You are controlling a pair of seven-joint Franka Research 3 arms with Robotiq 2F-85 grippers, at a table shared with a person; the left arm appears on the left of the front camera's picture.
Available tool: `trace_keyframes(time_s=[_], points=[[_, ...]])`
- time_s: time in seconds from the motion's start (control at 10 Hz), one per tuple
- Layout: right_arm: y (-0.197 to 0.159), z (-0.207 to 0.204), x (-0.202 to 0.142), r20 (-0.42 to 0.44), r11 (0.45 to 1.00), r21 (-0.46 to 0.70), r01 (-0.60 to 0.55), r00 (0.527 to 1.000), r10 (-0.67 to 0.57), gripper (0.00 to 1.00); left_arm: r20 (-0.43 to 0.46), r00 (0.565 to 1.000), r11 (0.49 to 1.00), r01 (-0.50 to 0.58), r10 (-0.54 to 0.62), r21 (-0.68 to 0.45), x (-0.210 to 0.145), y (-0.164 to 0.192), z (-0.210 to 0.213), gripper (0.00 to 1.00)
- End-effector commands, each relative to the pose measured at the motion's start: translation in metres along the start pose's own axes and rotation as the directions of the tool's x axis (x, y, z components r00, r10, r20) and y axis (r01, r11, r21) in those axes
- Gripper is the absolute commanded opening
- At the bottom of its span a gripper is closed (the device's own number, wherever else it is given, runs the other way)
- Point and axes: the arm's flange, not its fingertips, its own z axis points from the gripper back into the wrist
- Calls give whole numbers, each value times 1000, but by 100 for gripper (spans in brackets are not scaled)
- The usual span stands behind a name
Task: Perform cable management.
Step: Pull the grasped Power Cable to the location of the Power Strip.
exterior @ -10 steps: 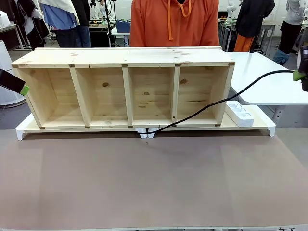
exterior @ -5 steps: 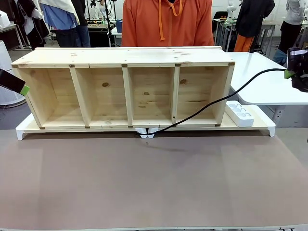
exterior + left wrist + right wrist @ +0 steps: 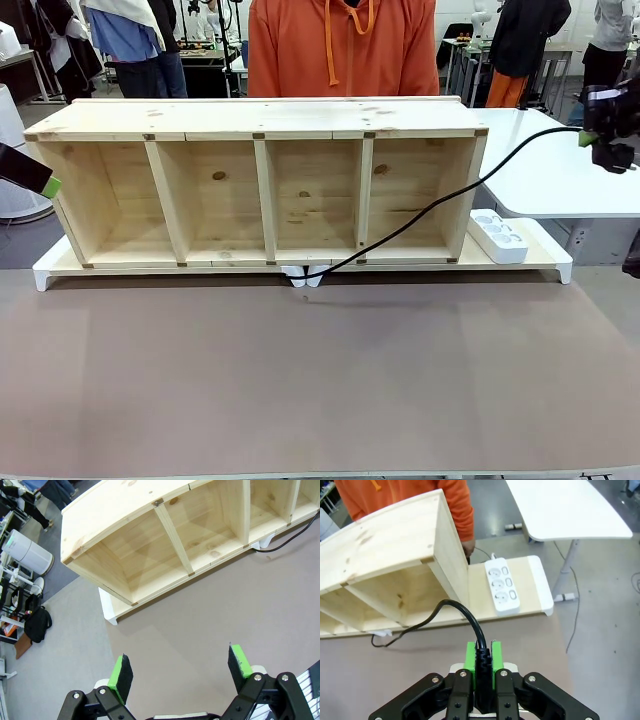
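**Cable gripped at right by one robot arm; other arm's jaws open at left**

A long wooden shelf unit (image 3: 260,120) w/ four open compartments is set on a low white board (image 3: 545,257) at the far side of a brown table (image 3: 320,380). A person in an orange hoodie (image 3: 345,50) is seen standing behind it.

The right gripper (image 3: 592,140) is held high at the picture's right edge, above and to the right of the shelf unit's end. Its jaws are closed tight on the cable (image 3: 430,213). In the right wrist view the glossy black cord (image 3: 455,607) is seen clamped upright between the green pads (image 3: 470,656) of that gripper (image 3: 483,655).

From the grip the cable is run in a long downward arc across the front of the rightmost compartment. It is led to a small white fitting (image 3: 303,275) at the board's front edge, below the 3rd compartment from the left.

A white 3-socket power strip (image 3: 498,237) is laid on the board just beside the shelf unit's right end, apart from the cable.

The left gripper (image 3: 46,184) is seen at the left edge, near the shelf unit's left end. In the left wrist view its jaws are spread wide w/ nothing held, the green-tipped fingers (image 3: 121,677) poised over bare table.
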Motion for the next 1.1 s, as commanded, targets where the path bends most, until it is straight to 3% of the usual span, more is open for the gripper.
trace_keyframes(time_s=[0.0,0.4,1.0], points=[[11,-18,15,21,1000,11,28,999,-29,15,7,1000,1000,3,-3,3,2,1,-1,100],[10,-41,29,-19,998,-48,48,999,-49,15,7,1000,1000,3,-3,3,2,1,-1,100],[8,-37,21,-24,1000,-18,20,999,-21,15,7,1000,1000,3,-3,3,2,1,-1,100]])
